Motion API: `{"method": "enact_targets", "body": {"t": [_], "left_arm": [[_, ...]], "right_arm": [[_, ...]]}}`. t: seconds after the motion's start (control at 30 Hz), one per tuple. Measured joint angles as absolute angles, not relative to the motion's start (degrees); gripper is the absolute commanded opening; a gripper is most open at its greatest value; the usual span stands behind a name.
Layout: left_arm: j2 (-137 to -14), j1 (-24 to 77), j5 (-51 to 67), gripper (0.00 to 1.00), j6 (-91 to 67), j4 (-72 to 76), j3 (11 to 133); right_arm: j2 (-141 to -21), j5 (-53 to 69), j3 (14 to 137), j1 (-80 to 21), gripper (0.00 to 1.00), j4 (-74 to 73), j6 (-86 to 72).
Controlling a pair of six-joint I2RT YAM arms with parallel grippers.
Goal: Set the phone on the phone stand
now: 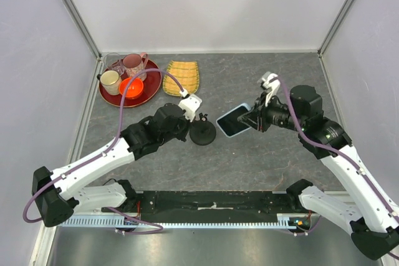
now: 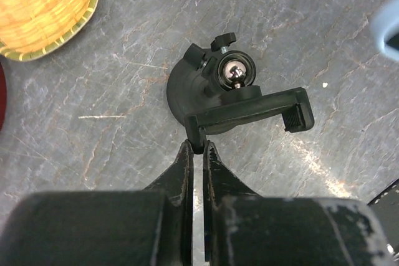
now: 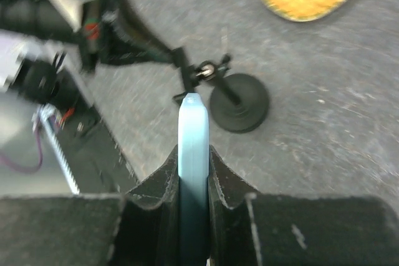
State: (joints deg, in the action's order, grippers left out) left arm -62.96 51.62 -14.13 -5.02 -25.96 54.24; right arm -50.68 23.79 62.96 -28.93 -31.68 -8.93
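The phone (image 1: 234, 121) hangs over the counter (image 1: 262, 154), gripped tight in the right hand (image 3: 193, 154), just beside the stand (image 1: 202, 134). The left hand (image 2: 198, 152) pinches only the clamp (image 2: 255, 109) tip. Thin hold, so a nudge from the phone could twist or tip the stand!

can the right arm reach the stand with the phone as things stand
Likely yes: only bare table lies between the phone, held edge-on in the right jaws, and the stand. The left jaws pinch the clamp's end from the far side, leaving the near side free.
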Motion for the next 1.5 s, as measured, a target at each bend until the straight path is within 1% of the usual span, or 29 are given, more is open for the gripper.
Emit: {"method": "enact_targets", "body": {"t": [0.13,0.23,0.3,0.47,0.5,0.57,0.6,0.67,0.7,0.8,0.93,1.07,1.2,1.27,1.37,1.5], "left_arm": [[-60.6,51.6,-10.7,0.02,1.3,-24.5,52.1],[-60.3,51.4,-8.2,0.02,4.4,-23.8,51.9],[-60.4,50.8,-6.4,0.02,6.0,-23.4,51.9],[-61.3,47.8,-2.7,0.03,8.1,-22.2,51.9],[-61.5,47.1,-2.2,0.05,8.3,-21.8,51.9],[-61.9,45.7,-1.2,0.09,8.4,-21.4,51.9],[-62.1,45.2,-1.1,0.15,8.4,-21.2,51.9],[-62.2,44.5,-1.0,0.21,8.5,-20.8,51.8],[-62.0,44.4,-1.2,0.27,8.5,-20.1,51.4],[-60.3,43.9,-1.4,0.32,8.4,-18.1,49.1],[-55.8,43.5,-1.7,0.33,8.4,-15.7,45.1],[-52.8,43.4,-4.6,0.34,7.5,-13.1,43.0],[-50.1,43.4,-6.1,0.35,3.5,-9.0,40.0],[-48.9,43.4,-6.1,0.34,0.6,-6.7,37.8],[-49.0,43.4,-7.5,0.34,-2.9,-4.7,36.4],[-49.2,43.4,-9.0,0.39,-5.5,-2.2,35.7]], "right_arm": [[-51.0,33.0,63.0,-32.8,0.0,-34.7,-0.7],[-51.8,35.8,63.8,-36.4,0.0,-35.9,2.3],[-53.2,35.5,64.8,-38.6,0.0,-36.1,3.5],[-58.5,28.7,66.9,-45.3,0.0,-35.7,4.5],[-58.9,27.2,66.9,-45.9,0.0,-35.7,4.2],[-59.2,24.2,66.9,-46.1,0.0,-35.3,3.5],[-59.1,22.4,66.9,-46.1,0.0,-34.6,3.0],[-58.9,20.2,66.9,-45.9,0.0,-33.1,2.3],[-58.7,19.2,66.9,-45.9,0.0,-32.4,1.9],[-58.1,17.6,66.7,-45.9,0.0,-30.9,1.2],[-57.7,16.9,66.4,-45.9,0.0,-30.4,0.1],[-57.7,16.7,66.0,-45.9,0.0,-30.3,-0.5],[-57.2,16.6,64.9,-45.9,0.0,-29.4,-0.9],[-56.8,16.6,64.4,-45.9,0.0,-29.0,-1.3],[-55.8,16.7,63.6,-45.9,0.0,-28.5,-1.5],[-54.5,16.6,63.0,-45.9,0.0,-28.0,-1.8]]}}
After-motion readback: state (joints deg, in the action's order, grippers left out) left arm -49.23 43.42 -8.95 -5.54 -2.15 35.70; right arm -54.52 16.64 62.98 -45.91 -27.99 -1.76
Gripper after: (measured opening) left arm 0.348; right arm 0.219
